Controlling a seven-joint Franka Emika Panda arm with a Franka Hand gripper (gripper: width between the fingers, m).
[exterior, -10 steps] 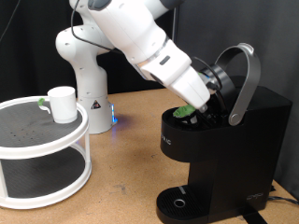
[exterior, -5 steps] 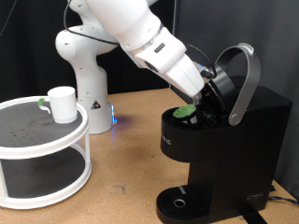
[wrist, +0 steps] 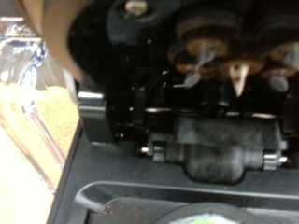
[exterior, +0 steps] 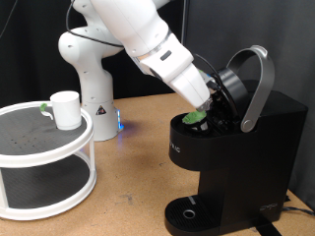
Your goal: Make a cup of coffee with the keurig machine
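The gripper (exterior: 219, 98) sits at the open top of the keurig machine (exterior: 236, 162), tucked between the raised lid and the pod chamber, and its fingers are hidden behind the wrist and the lid parts, so I cannot tell whether they are spread or pressed together. In the wrist view no finger shows clearly; the frame is filled by the black underside of the lid (wrist: 201, 42), with pale pointed parts hanging from round fittings, and a dark bracket below them. A sliver of green at the bottom edge of that view is the pod (wrist: 201, 220).

In the exterior view the green pod (exterior: 195, 116) rests in the chamber at the top of the machine, just below the gripper. The grey curved handle (exterior: 258, 84) of the lid stands tipped up and back. The round drip tray (exterior: 187, 213) at the base of the machine holds nothing.

The white arm (exterior: 148, 44) reaches down from the exterior view's top towards the machine.

The cup (exterior: 65, 109) stands upright on the top shelf of a white 2-tier round stand (exterior: 44, 157) at the exterior view's left, well apart from the machine. A small green patch is on the cup's handle.
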